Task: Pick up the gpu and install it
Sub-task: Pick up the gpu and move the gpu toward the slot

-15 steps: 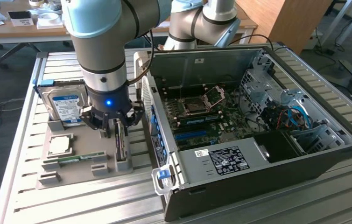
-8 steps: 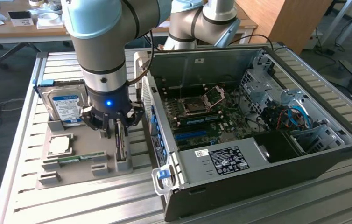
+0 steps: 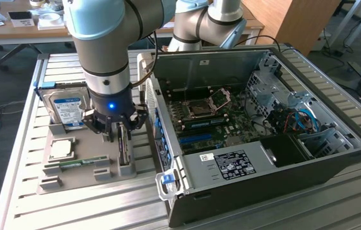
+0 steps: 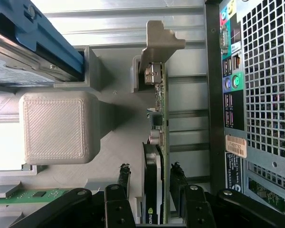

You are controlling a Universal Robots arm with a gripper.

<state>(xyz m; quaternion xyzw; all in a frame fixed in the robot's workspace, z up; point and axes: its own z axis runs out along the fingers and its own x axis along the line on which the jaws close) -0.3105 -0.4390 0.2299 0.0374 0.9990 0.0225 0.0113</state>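
The gpu (image 3: 124,152) stands on edge in a slot of the grey holder (image 3: 78,181), next to the computer case. In the wrist view the gpu (image 4: 159,114) shows its thin green board edge, a black face and the silver end bracket (image 4: 160,42). My gripper (image 3: 118,128) hangs straight over the card, low on it. Seen from the wrist, the gripper (image 4: 150,170) is open, with one black fingertip (image 4: 123,175) on each side of the card and a small gap on both sides.
A silver hard drive (image 3: 67,109) with a blue-white label stands in the holder's far end. A CPU (image 3: 62,147) and a green RAM stick (image 3: 78,163) lie beside the gpu. The open case (image 3: 257,139) shows the motherboard with blue slots (image 3: 197,139).
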